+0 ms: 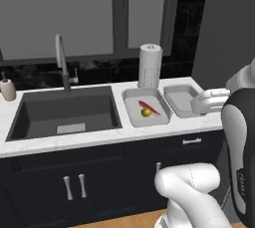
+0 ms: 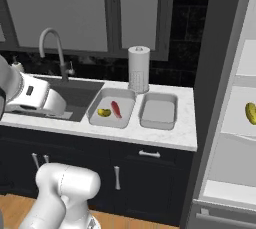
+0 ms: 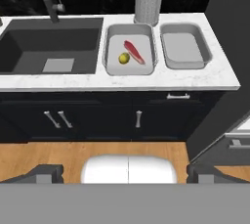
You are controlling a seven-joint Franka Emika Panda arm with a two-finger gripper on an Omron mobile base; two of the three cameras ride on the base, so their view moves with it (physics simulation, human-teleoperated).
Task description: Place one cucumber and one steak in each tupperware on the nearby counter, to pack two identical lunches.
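Beside the sink, two grey trays sit on the tabletop (image 3: 195, 78).
One tray (image 3: 113, 66) holds a cucumber (image 3: 124, 58) and a red steak (image 3: 134, 52). The other tray (image 3: 184, 49) is bare. The pincer (image 3: 125, 173) is pulled back over the floor, tips wide apart, holding nothing.

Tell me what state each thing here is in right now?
Left tupperware: holds one cucumber and one steak.
Right tupperware: empty.
Second cucumber: on a fridge shelf.
Sink: dry, tap off.
Gripper: open, holding nothing.

Kitchen: sink (image 1: 64, 115), faucet (image 1: 62, 60) (marble counter (image 1: 99, 137)).
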